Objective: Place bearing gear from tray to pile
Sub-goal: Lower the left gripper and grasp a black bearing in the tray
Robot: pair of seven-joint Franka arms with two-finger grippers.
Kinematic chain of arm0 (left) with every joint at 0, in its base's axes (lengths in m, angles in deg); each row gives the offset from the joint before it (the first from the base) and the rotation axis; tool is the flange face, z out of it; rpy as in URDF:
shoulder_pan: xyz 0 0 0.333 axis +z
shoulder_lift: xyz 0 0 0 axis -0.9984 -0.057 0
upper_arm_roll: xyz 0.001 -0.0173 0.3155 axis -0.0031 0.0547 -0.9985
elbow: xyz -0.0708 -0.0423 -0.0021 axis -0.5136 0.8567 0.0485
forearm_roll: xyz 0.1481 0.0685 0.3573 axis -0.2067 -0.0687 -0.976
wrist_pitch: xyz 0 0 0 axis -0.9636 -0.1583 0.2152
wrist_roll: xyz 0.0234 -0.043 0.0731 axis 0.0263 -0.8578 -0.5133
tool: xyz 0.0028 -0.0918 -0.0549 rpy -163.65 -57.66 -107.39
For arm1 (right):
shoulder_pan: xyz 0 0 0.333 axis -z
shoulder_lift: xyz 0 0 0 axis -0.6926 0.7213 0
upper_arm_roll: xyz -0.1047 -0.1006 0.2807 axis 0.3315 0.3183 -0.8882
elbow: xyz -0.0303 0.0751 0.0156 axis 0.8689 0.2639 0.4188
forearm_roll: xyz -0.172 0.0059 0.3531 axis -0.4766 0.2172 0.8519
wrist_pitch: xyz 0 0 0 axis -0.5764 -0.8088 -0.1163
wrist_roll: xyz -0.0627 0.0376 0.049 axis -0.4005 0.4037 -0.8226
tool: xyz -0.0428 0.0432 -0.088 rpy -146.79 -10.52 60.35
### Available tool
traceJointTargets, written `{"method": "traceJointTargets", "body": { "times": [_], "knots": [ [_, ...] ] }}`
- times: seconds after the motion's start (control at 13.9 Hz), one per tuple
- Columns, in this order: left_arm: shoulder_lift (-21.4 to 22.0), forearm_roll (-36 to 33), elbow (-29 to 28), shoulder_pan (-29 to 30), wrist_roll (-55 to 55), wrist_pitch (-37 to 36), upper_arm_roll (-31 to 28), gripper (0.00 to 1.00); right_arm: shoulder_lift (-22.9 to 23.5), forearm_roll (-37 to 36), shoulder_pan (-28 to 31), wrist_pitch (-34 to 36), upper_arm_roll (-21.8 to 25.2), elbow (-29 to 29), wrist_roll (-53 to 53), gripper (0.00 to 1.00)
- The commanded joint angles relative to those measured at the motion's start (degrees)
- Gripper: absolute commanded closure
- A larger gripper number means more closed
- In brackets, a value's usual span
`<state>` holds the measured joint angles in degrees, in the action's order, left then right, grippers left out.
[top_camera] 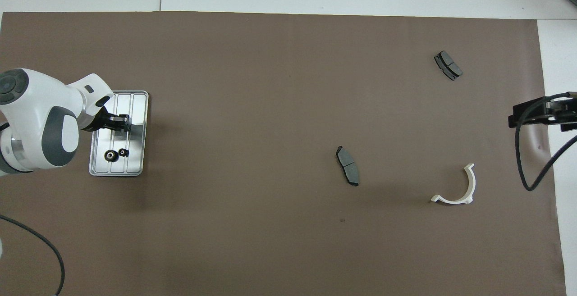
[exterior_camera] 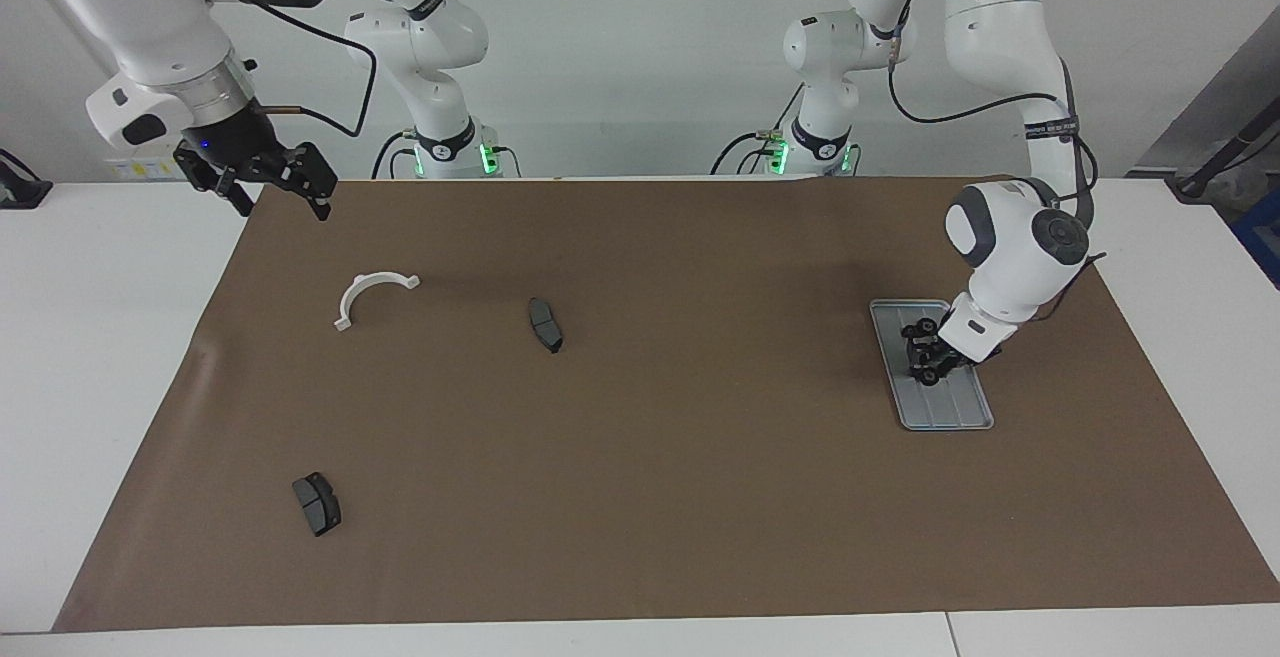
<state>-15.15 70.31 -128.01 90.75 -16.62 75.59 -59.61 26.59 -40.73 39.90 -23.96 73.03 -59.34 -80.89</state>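
Brown mat (exterior_camera: 640, 497): left pincer (exterior_camera: 928, 355) low over tray (exterior_camera: 950, 415) (arm bent steeply).

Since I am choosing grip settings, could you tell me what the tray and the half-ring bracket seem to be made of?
The tray looks like bare metal, perhaps aluminium or steel: silver-grey, with a sheen and pressed lengthwise ridges. The half-ring bracket looks like matt white plastic, possibly moulded or printed: evenly white, without shine. Neither look settles the exact material.
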Motion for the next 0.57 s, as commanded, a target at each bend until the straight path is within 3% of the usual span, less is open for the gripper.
{"method": "traceJointTargets", "body": {
  "times": [0.0,0.29,0.5],
  "knots": [
    [0.36,0.63,-1.92,-1.29,-0.89,0.36,0.07,0.76,-1.25,-0.07,0.07,-0.13,-0.3,-1.37,1.24,0.0],
    [0.27,0.63,-1.31,-1.29,-0.89,0.18,0.07,0.95,-1.25,-0.07,0.07,-0.13,-0.3,-1.37,1.15,0.0],
    [-0.16,0.54,2.02,-2.17,-3.51,-2.44,0.07,0.98,-1.25,-0.15,0.07,-0.22,-0.3,-1.19,0.89,0.0]
  ]
}}
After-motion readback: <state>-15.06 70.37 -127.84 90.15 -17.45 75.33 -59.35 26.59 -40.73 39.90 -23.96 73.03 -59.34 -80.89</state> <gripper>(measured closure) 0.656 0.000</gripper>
